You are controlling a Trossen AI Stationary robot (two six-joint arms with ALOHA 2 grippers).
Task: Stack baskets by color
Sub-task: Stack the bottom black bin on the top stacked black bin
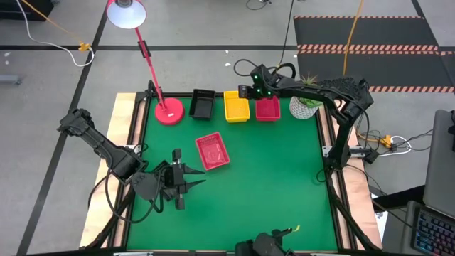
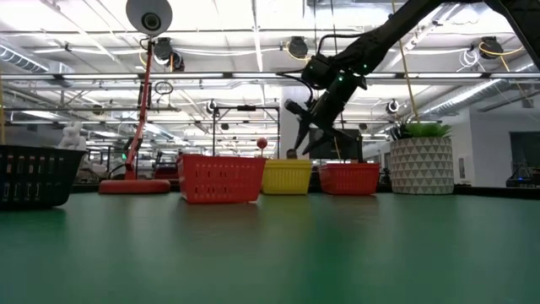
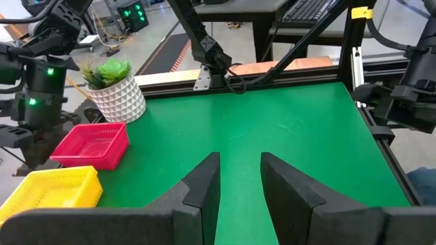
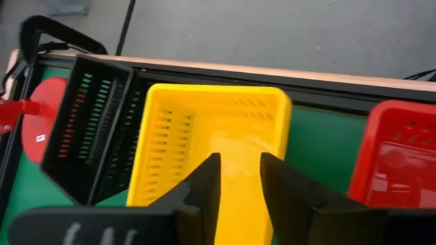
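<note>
Along the table's far edge a black basket (image 1: pixel 202 104), a yellow basket (image 1: pixel 237 106) and a red basket (image 1: pixel 268 108) stand in a row on their bottoms. Another red-pink basket (image 1: pixel 212 151) sits askew in mid-table. My right gripper (image 4: pixel 240 177) hangs open just above the yellow basket (image 4: pixel 204 129), slanting down over its inside, with nothing between the fingers; in the low view its tips (image 2: pixel 295 150) stand a little above the rim. My left gripper (image 1: pixel 193 179) waits open near the table's left front, pointing right, empty (image 3: pixel 240 177). A black basket (image 2: pixel 34 173) shows at the low view's left border.
A red lamp's round base (image 1: pixel 169 112) stands left of the black basket, its stem leaning over the far edge. A white plant pot (image 1: pixel 306 107) stands right of the red basket, close under my right arm. The green mat's right half (image 1: pixel 284 178) is open.
</note>
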